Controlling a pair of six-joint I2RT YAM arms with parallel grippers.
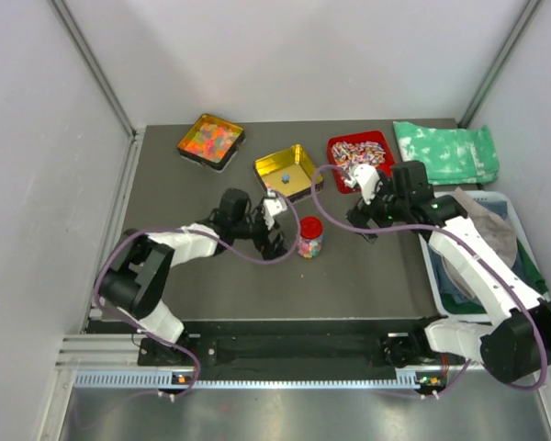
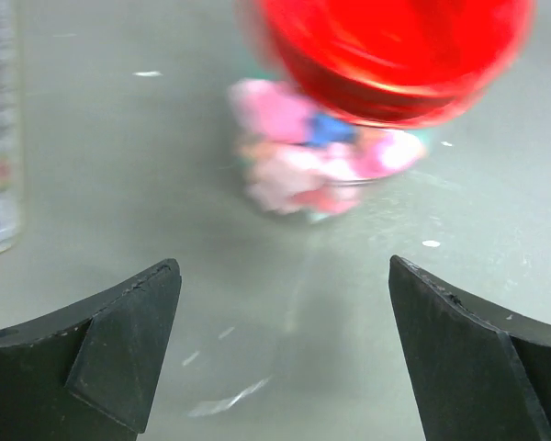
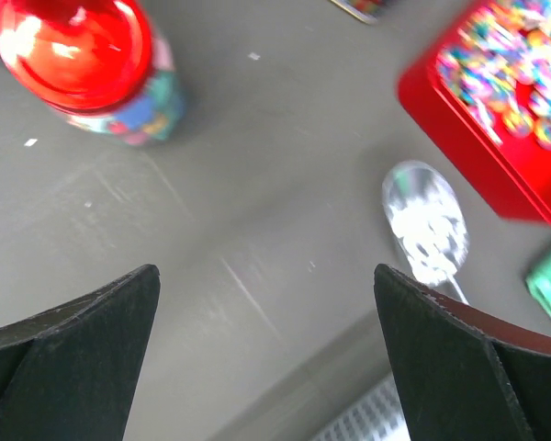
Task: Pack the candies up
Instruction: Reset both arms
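Left gripper (image 2: 283,268) spread wide, empty, just left of the jar (image 1: 309,237). Jar stands upright with its red lid (image 3: 73,46) on and candies (image 2: 298,165) inside, pink and blue showing. Right gripper (image 3: 264,272) released, empty, right of jar. Shiny spoon (image 3: 424,223) lies right of jar. Behind jar: yellow tray (image 1: 298,158) with one blue candy (image 1: 285,175). Red tray (image 1: 383,138) of striped sweets sits behind-right, print unreadable. Orange gummy tray (image 1: 202,160) sits behind-left.

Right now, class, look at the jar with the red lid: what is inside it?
Through the clear wall of the jar show small candies, pink, blue and green. The red lid covers the top, and the candies fill the jar nearly up to it.
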